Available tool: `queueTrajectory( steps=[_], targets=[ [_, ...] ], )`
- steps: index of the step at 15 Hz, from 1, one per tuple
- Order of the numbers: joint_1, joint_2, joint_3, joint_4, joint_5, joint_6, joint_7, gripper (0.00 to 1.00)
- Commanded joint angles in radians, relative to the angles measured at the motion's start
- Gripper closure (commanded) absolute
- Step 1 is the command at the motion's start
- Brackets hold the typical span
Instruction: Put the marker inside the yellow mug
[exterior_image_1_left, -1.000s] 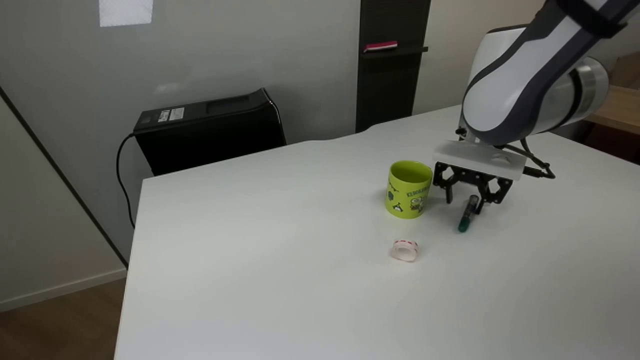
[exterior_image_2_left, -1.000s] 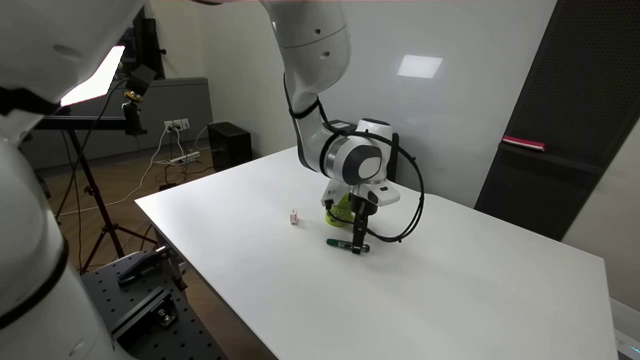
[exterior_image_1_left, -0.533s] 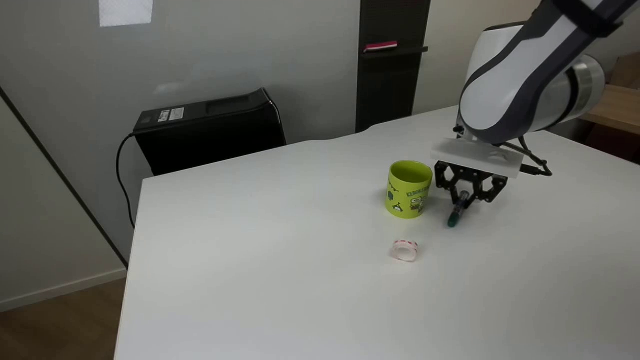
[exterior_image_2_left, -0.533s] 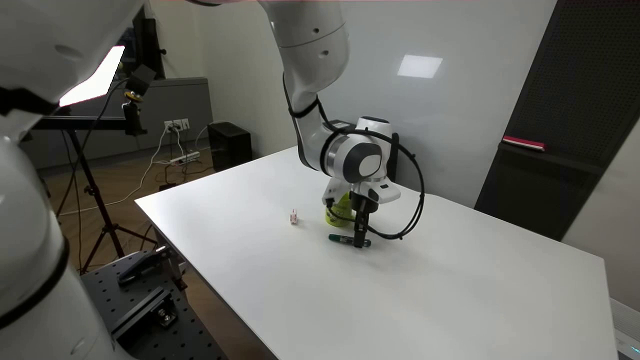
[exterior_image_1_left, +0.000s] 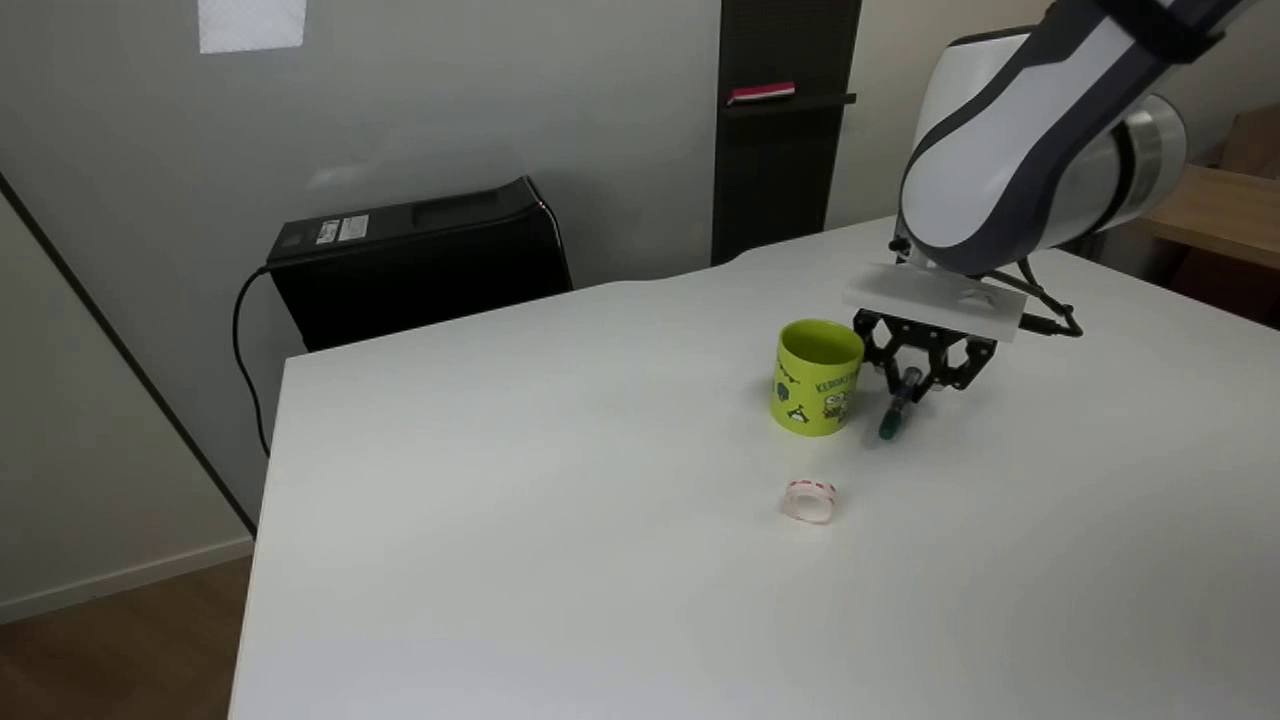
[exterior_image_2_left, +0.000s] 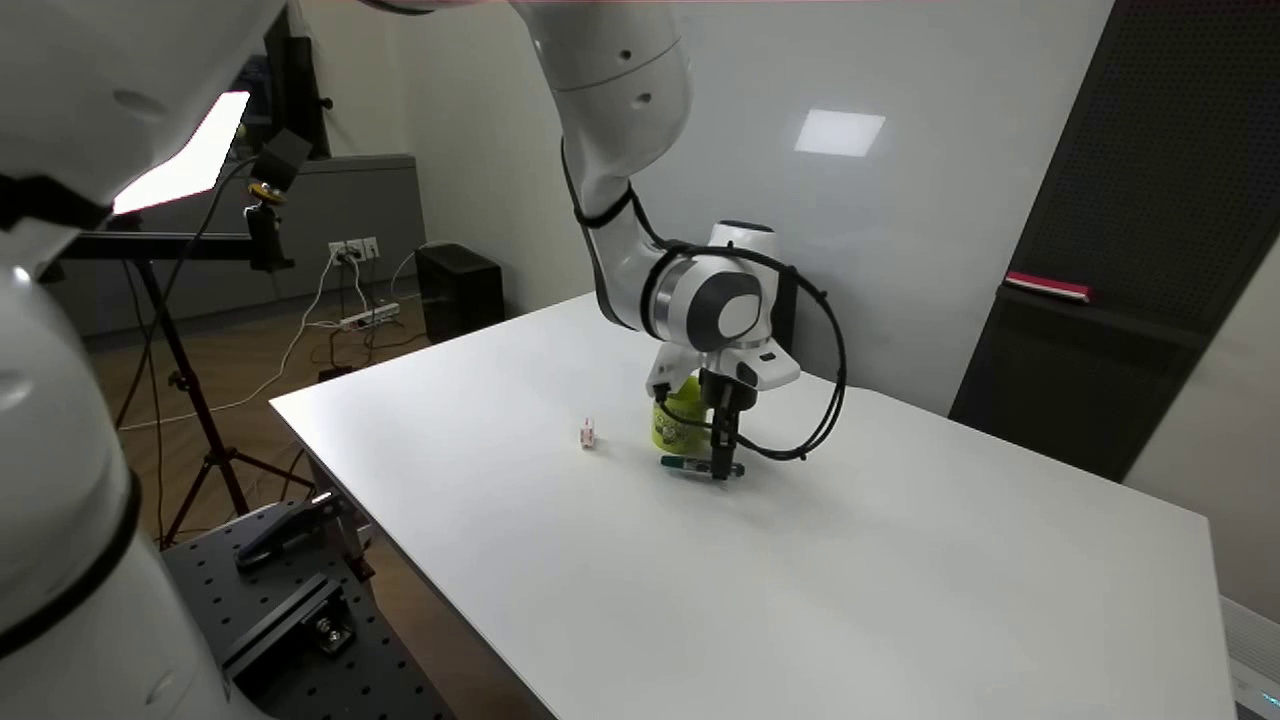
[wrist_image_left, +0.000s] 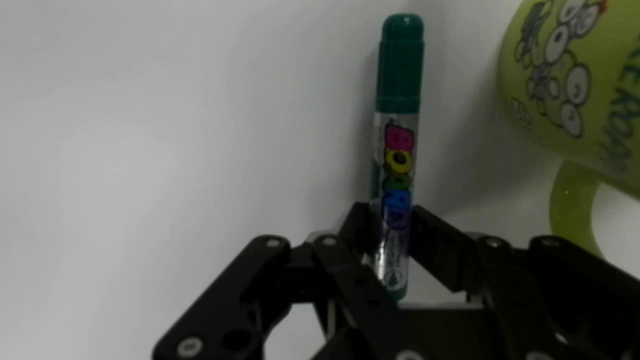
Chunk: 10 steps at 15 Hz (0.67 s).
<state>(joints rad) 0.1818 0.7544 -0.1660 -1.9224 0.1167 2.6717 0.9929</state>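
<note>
Your gripper (wrist_image_left: 391, 224): pinched tight on marker (wrist_image_left: 397, 150) | rear-half hold, cap (wrist_image_left: 400, 70) jutting free | likely so you can tip it into yellow mug (exterior_image_1_left: 815, 388)

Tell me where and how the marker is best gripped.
I'd grip the marker by its barrel, coming from above and closing across its width: it is long and thin and looks roughly level, green cap at one end. The end effector holds it so, nearer the end away from the cap.

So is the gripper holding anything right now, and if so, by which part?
Yes, the marker: the gripper is closed on its clear barrel, toward the end away from the green cap.
</note>
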Motion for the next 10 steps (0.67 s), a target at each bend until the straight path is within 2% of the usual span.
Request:
queueTrajectory(
  steps=[1, 10],
  targets=[
    [0.036, -0.017, -0.036, 0.044, -0.024, -0.060, 0.040, 0.94],
    [0.073, -0.052, -0.066, 0.118, -0.110, -0.190, 0.059, 0.94]
  ],
)
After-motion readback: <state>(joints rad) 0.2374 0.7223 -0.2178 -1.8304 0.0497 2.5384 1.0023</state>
